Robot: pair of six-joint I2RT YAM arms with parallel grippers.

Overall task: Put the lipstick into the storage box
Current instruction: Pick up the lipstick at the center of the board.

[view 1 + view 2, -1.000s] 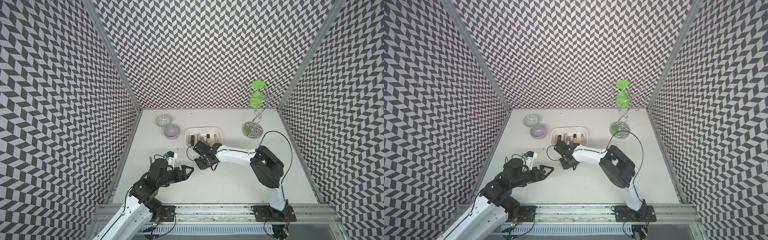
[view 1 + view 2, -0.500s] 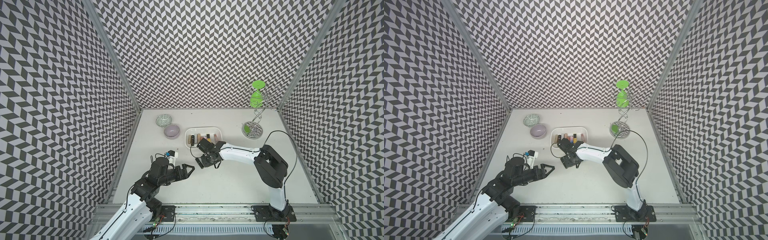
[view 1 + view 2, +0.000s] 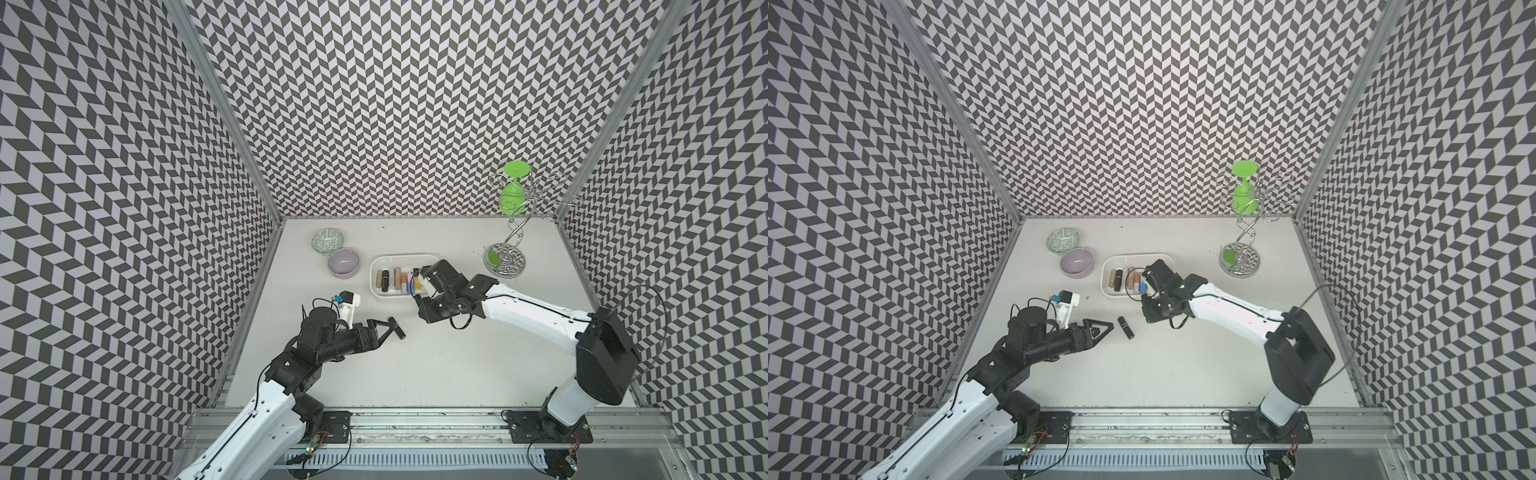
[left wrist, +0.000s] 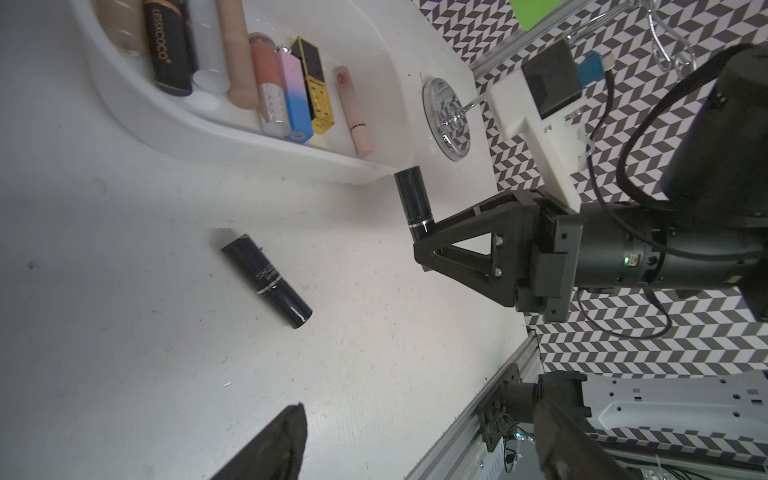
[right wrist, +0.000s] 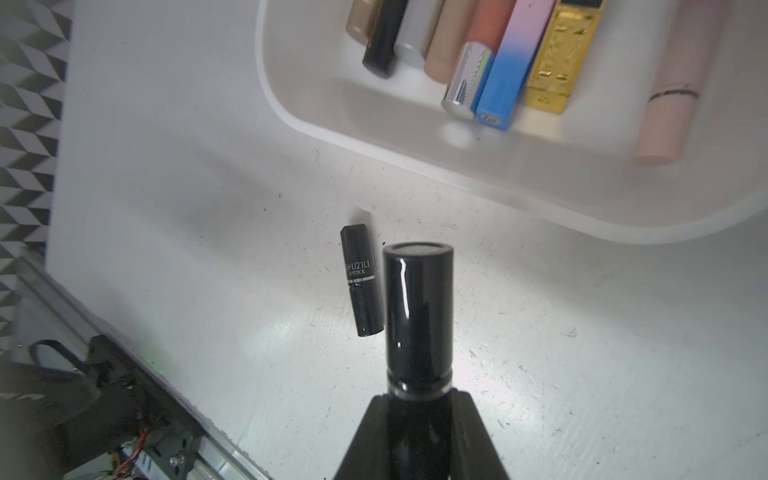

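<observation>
My right gripper (image 5: 417,399) is shut on a glossy black lipstick (image 5: 417,307), whose cap end points at the near wall of the storage box (image 5: 498,183). This white box (image 3: 376,274) holds several cosmetic tubes side by side. In both top views the right gripper (image 3: 417,296) hovers at the box's near right corner (image 3: 1106,270). A second black lipstick (image 3: 397,328) lies loose on the table, just beyond my left gripper (image 3: 1108,328). In the left wrist view that gripper (image 4: 419,440) stands wide open and empty, with the loose lipstick (image 4: 266,280) ahead of it.
A lilac bowl (image 3: 343,262) and a green-patterned bowl (image 3: 328,240) sit left of the box. A chrome wire stand (image 3: 507,266) with a green piece (image 3: 515,195) on it stands at the back right. Patterned walls close three sides.
My right gripper has carried its black lipstick up and away from the table middle towards the box, uncovering the second lipstick. The left gripper edged slightly forward and stayed open.
</observation>
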